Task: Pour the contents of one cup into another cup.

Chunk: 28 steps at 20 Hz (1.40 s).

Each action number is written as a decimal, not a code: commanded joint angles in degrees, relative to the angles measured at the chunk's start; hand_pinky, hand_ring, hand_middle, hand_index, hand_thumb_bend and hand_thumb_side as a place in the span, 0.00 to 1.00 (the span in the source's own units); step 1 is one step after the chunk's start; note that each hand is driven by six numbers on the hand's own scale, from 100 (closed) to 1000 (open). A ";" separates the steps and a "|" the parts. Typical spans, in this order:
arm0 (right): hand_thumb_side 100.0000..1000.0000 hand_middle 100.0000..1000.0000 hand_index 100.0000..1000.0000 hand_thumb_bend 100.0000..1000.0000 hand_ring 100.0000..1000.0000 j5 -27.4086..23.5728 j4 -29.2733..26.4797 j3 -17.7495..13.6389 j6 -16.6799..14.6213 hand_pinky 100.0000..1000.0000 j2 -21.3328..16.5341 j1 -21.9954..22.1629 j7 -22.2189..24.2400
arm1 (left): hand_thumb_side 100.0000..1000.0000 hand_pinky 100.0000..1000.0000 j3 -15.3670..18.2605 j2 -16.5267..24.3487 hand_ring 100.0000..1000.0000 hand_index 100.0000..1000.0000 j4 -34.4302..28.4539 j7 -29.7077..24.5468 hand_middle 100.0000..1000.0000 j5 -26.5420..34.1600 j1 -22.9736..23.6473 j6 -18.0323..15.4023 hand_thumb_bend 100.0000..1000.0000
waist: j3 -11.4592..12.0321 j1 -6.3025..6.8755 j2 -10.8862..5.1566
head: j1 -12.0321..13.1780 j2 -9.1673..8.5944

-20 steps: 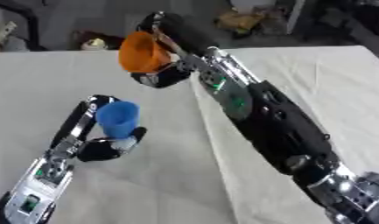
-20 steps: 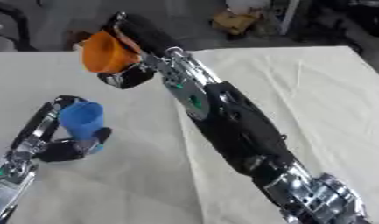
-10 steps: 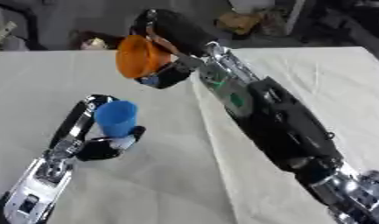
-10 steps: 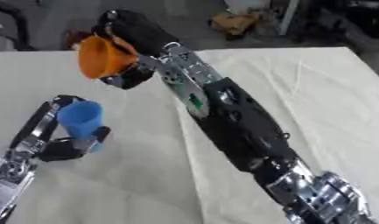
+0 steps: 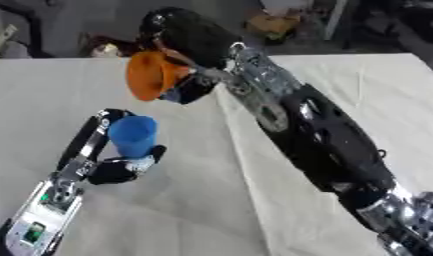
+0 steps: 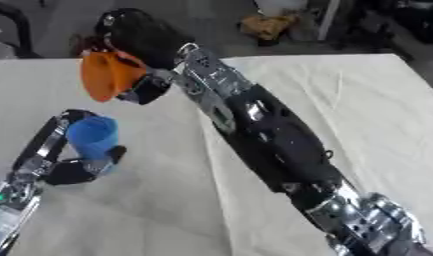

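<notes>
Here the right hand [image 5: 189,35] is holding an orange cup [image 5: 152,75] up in the air, fingers curled round it, with the cup tipped over so that its open mouth is facing down and to the left. The cup is hanging above and slightly behind a blue cup [image 5: 133,136], well apart from it. The left hand [image 5: 114,162] is gripping the blue cup, fingers and thumb wrapped round its lower part, and is keeping it upright above the white cloth [image 5: 359,95] covering the table. The right arm is stretching across from the lower right corner; the left arm is coming in from the lower left. Whatever is inside either cup is not showing.
</notes>
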 commanded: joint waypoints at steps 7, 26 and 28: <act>0.00 0.27 0.47 0.12 0.74 4.70 -2.73 0.48 -3.27 0.77 -1.15 -2.07 0.60 | 0.25 0.52 0.72 0.95 0.31 0.42 -0.20 0.00 0.05 -0.07 -0.66 -0.46 0.00 | -0.17 0.01 -1.28 | 0.16 -0.45; 0.00 0.35 0.53 0.19 0.74 13.73 -2.75 1.06 -5.91 0.78 -0.79 -2.43 -0.41 | 0.26 0.52 0.60 0.99 0.31 0.43 -0.25 -0.38 0.07 0.06 -0.64 -0.41 0.00 | -0.17 -0.17 -1.38 | 0.23 -0.50; 0.00 0.36 0.53 0.20 0.74 14.72 -2.74 1.11 -5.83 0.78 -0.76 -2.50 -0.67 | 0.27 0.52 0.59 0.99 0.31 0.43 -0.24 -0.41 0.07 0.08 -0.64 -0.41 0.00 | -0.15 -0.19 -1.39 | 0.25 -0.51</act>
